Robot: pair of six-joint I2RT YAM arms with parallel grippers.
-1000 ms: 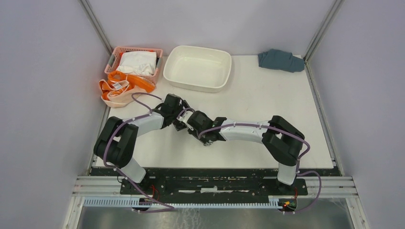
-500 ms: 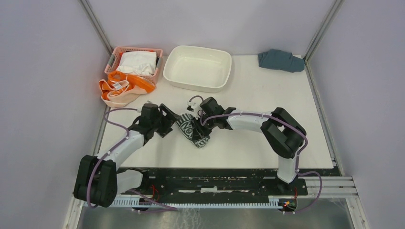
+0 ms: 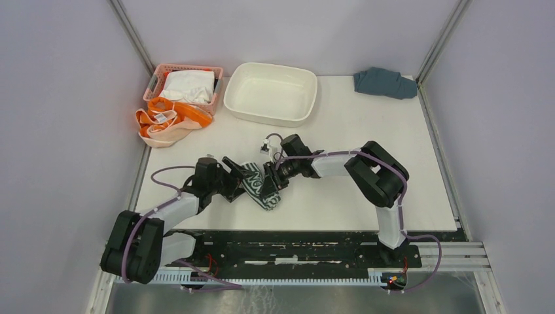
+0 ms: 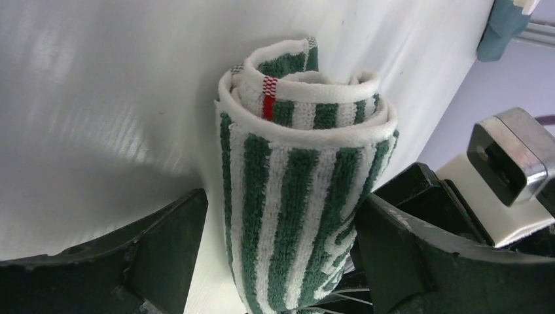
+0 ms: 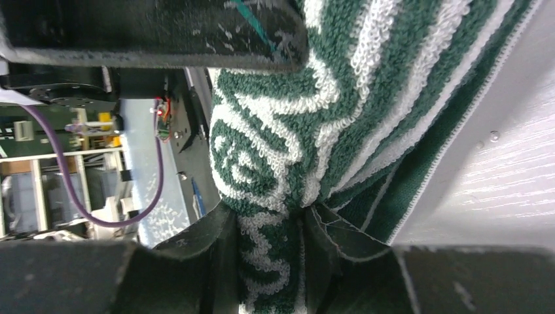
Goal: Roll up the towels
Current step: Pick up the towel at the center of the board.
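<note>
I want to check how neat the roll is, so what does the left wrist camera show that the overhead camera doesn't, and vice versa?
Only the left wrist view: the end of the striped towel, wound in a spiral with a small red tag, and the left gripper open, a finger on either side. Only the overhead view: the orange towel lying loose next to the basket that holds a white cloth, and the tub. Both: the striped towel rolled on the table.
</note>
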